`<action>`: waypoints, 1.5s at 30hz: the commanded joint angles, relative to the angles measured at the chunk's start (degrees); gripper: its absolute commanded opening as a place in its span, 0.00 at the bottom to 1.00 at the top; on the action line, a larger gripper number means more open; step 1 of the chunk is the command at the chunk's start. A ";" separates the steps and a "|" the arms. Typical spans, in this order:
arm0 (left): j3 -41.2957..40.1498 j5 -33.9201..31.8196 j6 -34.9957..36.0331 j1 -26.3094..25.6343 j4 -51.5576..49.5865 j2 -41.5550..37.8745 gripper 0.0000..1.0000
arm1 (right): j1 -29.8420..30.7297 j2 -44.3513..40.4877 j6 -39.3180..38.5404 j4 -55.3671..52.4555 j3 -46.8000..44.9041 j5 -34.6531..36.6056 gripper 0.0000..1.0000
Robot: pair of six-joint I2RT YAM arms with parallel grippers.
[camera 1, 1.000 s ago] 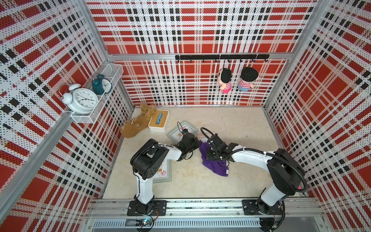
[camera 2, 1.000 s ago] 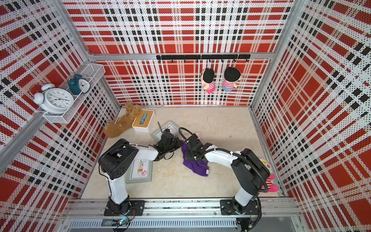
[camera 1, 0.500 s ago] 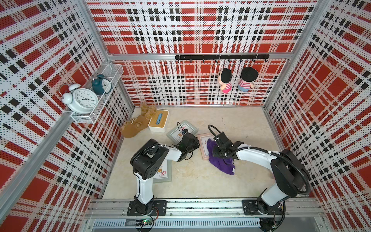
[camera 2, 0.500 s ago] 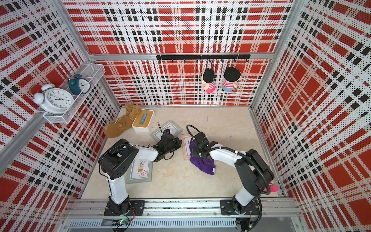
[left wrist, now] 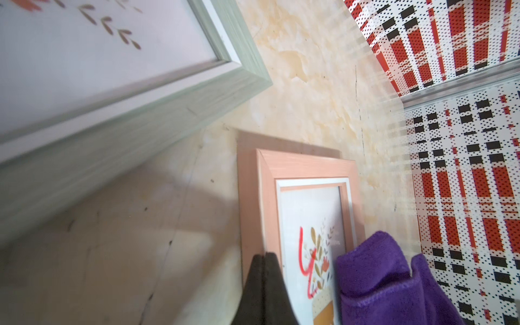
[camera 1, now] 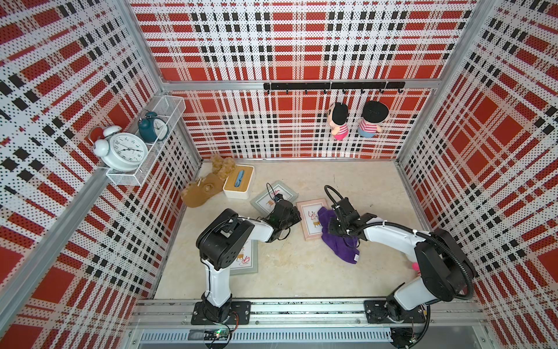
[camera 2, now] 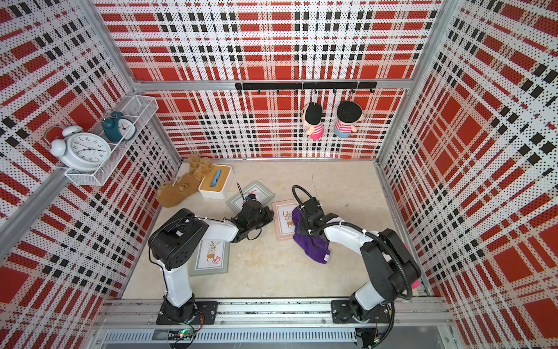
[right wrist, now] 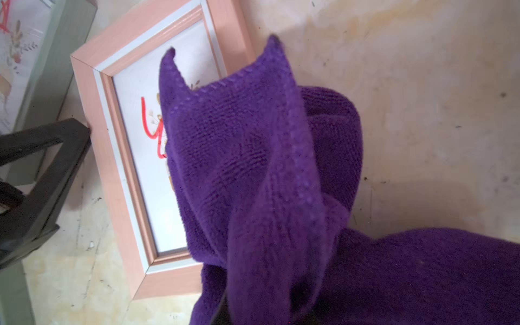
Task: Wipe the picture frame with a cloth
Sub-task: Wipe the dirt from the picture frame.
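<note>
The pink picture frame (camera 1: 311,221) lies flat on a beige marbled floor (camera 1: 287,272) enclosed by red plaid walls (camera 1: 271,45). The left gripper (camera 1: 295,216), closed and empty, touches one long edge of the frame. The right gripper (camera 1: 331,226) clamps the purple cloth (camera 1: 339,247), which is draped over the frame's opposite side.

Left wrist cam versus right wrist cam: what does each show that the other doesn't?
Only the left wrist view: the plaid wall beyond the pink frame. Only the right wrist view: the frame's other short end, and the cloth trailing off it onto the table. Both: the pink frame, the cloth on its glass, a green frame, and the shut left gripper at the pink frame's long side.
</note>
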 commanded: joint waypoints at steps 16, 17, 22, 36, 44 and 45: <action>-2.93 1.87 0.69 -1.83 -16.73 5.39 0.00 | -1.83 -2.21 -2.83 -1.50 -2.77 -1.07 0.00; -2.93 1.93 0.71 -1.84 -16.77 5.45 0.00 | -0.25 -1.44 -1.82 0.14 -2.46 -2.61 0.00; -2.81 1.98 0.82 -1.84 -16.77 5.71 0.00 | 8.38 4.89 2.58 5.87 1.81 -8.12 0.00; -3.87 2.32 1.39 -1.83 -16.56 6.09 0.00 | -2.18 -2.25 -1.14 -2.19 -3.30 -0.41 0.00; -3.84 2.14 1.07 -1.83 -16.65 6.02 0.00 | 8.65 5.41 5.99 6.59 0.99 -8.27 0.00; -3.91 2.18 1.07 -1.83 -16.66 6.06 0.00 | 8.04 4.55 6.20 6.15 -0.17 -6.73 0.00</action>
